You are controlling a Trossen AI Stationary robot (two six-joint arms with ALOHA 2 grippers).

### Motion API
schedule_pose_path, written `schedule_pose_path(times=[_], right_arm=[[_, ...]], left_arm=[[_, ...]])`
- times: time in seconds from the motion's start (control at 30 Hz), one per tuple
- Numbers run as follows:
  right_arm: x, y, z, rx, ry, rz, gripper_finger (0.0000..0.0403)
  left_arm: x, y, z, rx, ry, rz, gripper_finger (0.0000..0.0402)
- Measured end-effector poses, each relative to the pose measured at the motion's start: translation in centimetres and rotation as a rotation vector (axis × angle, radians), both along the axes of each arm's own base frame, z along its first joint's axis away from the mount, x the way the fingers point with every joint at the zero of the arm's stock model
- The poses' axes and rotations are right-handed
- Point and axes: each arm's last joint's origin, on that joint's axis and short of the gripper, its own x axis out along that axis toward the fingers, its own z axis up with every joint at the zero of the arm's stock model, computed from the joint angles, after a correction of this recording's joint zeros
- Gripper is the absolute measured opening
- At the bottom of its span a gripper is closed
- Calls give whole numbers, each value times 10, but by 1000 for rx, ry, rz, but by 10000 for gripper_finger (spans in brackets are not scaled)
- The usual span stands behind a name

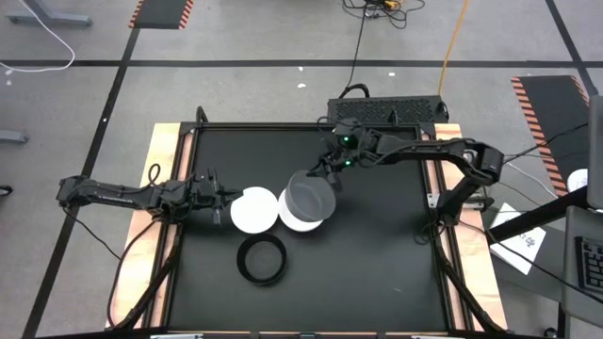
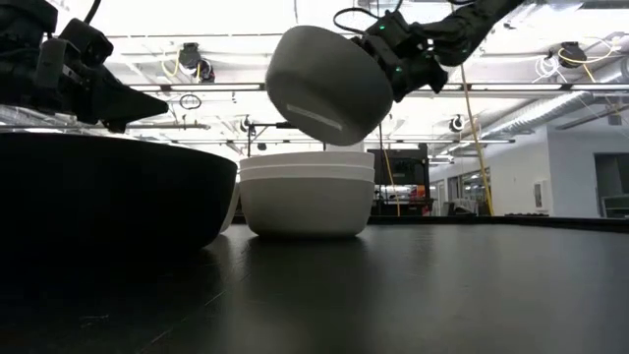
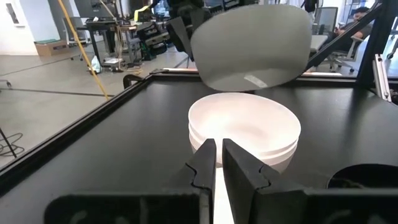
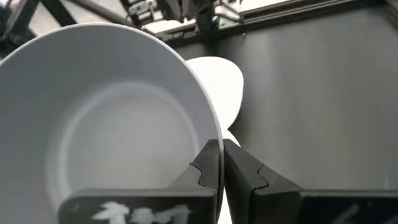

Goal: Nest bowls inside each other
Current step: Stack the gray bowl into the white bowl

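Note:
A translucent grey bowl (image 1: 311,195) (image 2: 329,84) hangs tilted in the air over a stack of nested white bowls (image 1: 301,221) (image 2: 307,192) (image 3: 244,127) standing on its base mid-table. My right gripper (image 1: 328,172) (image 4: 219,158) is shut on the grey bowl. Another white bowl (image 1: 252,209) sits just left of the stack, with my left gripper (image 1: 226,198) (image 3: 217,155) shut and empty above it. A black bowl (image 1: 262,259) (image 2: 108,192) with a ring-like rim rests on the table nearer the front edge. My left gripper hovers empty above the white bowl's left side, coming level from the table's left; whether the bowl rests on the table I cannot tell. My right gripper pinches the grey bowl's rim (image 4: 210,134) between its two fingers, one inside and one outside, slanting down from the far right. The bowl (image 4: 106,118) is lifted clear, tilted, above the white stack.
The black table (image 1: 377,273) has raised black edge rails (image 3: 74,134) and wooden side strips (image 1: 155,141). Free room lies on the table's right half and near edge. A person sits in the room beyond (image 3: 364,15).

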Motion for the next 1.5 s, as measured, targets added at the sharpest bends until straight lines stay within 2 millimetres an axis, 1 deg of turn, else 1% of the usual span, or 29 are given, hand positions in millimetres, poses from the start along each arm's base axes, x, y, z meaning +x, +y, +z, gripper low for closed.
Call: schedule_pose_path(times=[0.17, 0.3, 0.4, 0.7, 0.93, 1.13, 1.5], right_arm=[[13, 3, -6, -21, 44, 31, 0], [14, 3, -10, -32, 117, 41, 0], [12, 3, -15, -37, 190, 21, 0], [5, 4, -22, -41, 295, -9, 0], [-3, 6, -30, -76, 430, -62, 0], [-5, 9, -31, -119, 497, -112, 0], [-8, 11, -33, -113, 545, -109, 0]], left_arm=[[0, 0, 0, 0, 1, 0, 31], [0, 0, 0, -5, 1, 0, 31], [0, 0, 0, -6, 1, 0, 31], [0, 0, 0, -5, 0, 4, 31], [0, 0, 0, -8, -2, 6, 31], [0, 0, 0, -8, -2, 7, 31], [0, 0, -1, -8, 5, 8, 31]])
